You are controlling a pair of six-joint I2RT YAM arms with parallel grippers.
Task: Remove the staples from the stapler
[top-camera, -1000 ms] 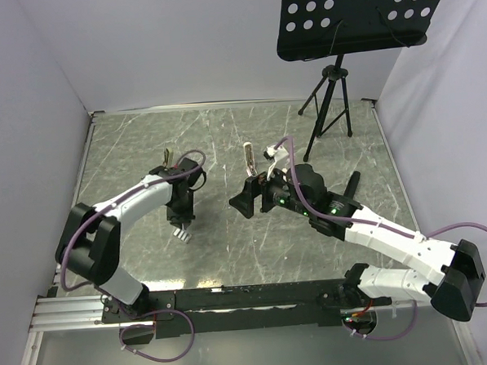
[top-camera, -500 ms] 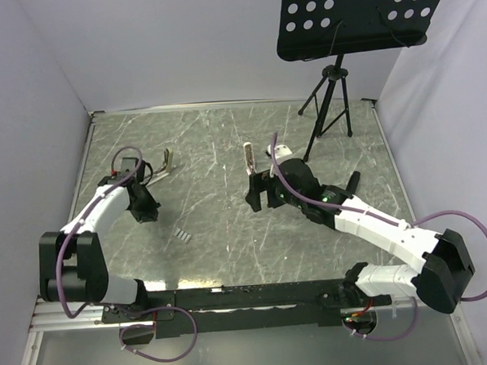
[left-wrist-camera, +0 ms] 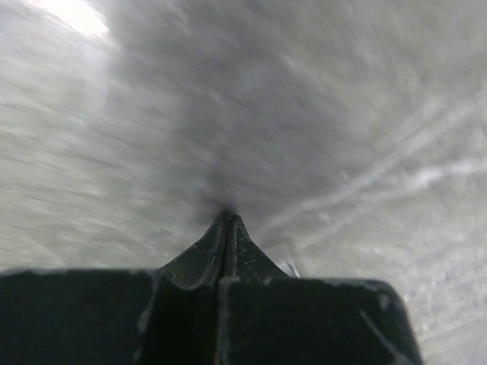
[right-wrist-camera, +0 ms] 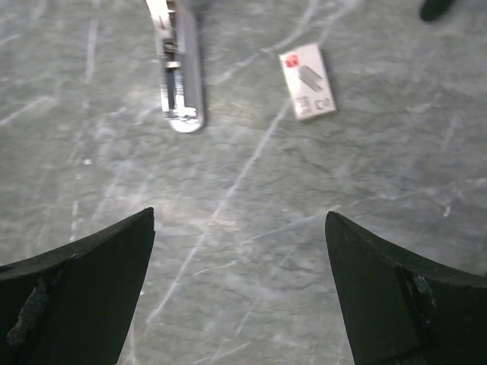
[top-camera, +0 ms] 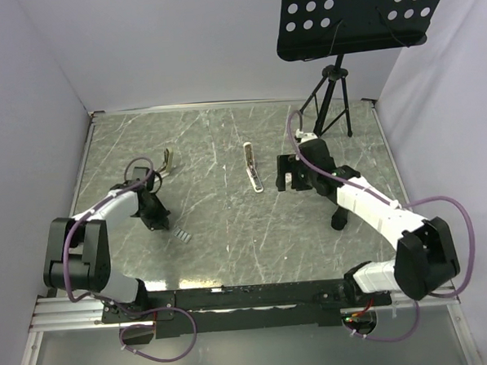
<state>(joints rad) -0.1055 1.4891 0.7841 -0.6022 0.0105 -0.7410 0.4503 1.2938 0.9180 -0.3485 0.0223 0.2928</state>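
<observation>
**Stapler lies free, no gripper on it**

From above, the white stapler [top-camera: 252,167] lies in the middle of the table [top-camera: 231,257], just beside the right gripper [top-camera: 289,175]. The left gripper [top-camera: 154,220] is well apart from it, near a small grey ridged block [top-camera: 182,236].

The left wrist view is blurred; the fingers [left-wrist-camera: 202,258] are pressed together on nothing.

In the right wrist view the jaws stand wide and empty, with the stapler ahead and a small white box with red [right-wrist-camera: 307,80] near it. The risk, I think, is that a shallow grasp pushes the slim stapler away.

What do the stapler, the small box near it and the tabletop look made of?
Stapler: pale smooth shell, likely plastic, with a silvery channel that glints like metal. Small box: matte, printed in red, probably cardboard. Tabletop: grey with white veins, marble-look; stone or laminate cannot be told.
</observation>
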